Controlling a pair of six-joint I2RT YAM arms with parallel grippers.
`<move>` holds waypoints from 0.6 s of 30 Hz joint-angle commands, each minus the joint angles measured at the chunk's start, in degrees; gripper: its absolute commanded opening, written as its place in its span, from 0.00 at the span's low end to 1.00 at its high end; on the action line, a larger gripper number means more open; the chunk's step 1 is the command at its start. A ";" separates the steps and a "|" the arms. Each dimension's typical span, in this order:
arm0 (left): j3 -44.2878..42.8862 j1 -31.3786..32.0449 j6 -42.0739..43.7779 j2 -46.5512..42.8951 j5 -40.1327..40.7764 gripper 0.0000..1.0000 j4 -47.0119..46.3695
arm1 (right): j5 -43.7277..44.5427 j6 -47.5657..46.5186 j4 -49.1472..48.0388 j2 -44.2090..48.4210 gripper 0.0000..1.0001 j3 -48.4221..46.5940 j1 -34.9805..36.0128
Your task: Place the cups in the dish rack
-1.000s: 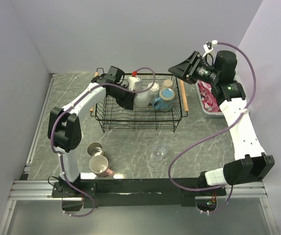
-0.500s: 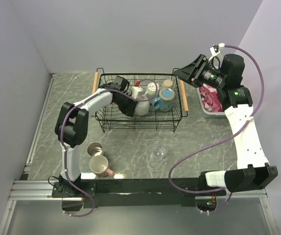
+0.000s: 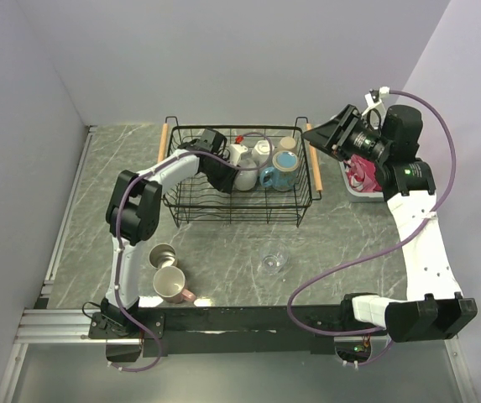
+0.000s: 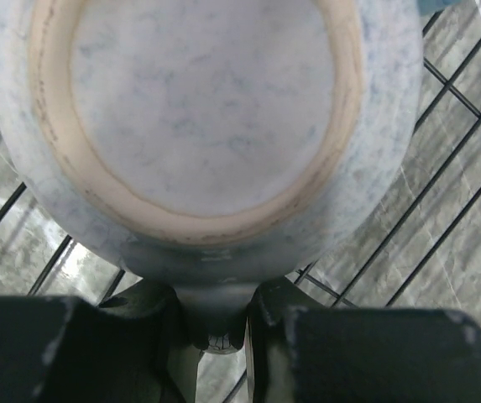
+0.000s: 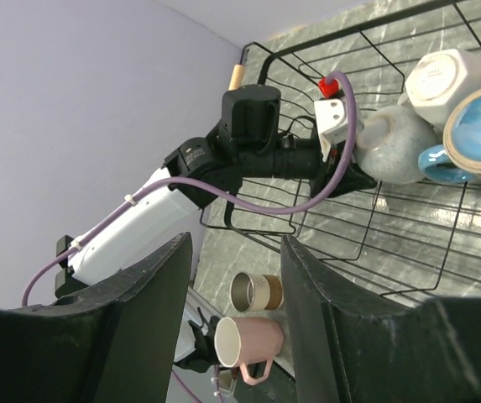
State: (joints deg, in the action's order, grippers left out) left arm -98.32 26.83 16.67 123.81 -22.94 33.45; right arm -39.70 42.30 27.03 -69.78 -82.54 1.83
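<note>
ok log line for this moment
left gripper: shut on white mug handle, in dish rack | right gripper: open, empty | on table: steel cup, pink mug, clear glass

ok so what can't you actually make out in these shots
Left wrist view: the held mug fills the frame, hiding its own mouth and nearly all its neighbours.
Top view: the right arm covers most of the white basket; the glass is too small to tell upright or tipped.
Right wrist view: the blue mug is cut off by the right edge.
</note>
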 commanded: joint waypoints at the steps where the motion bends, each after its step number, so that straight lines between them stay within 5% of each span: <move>1: -3.54 0.07 -0.76 -0.32 -1.76 0.01 -2.87 | -0.99 0.23 -2.68 1.40 0.54 0.72 -0.77; 7: -3.63 -0.02 1.00 -0.76 -3.07 0.07 -0.23 | -1.52 0.50 -2.85 -0.01 0.54 -0.25 -1.03; 11: -3.80 -0.02 3.37 -1.37 -4.13 0.41 3.71 | -1.96 1.03 -3.47 -0.62 0.54 -0.78 -1.03; 18: -4.77 -0.64 5.66 -2.52 -2.90 0.61 6.53 | -2.48 1.29 -3.82 -0.97 0.54 -1.04 -1.03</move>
State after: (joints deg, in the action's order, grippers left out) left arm -100.20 26.70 20.08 124.27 -24.43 37.74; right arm -40.60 43.22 26.20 -71.05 -81.93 1.28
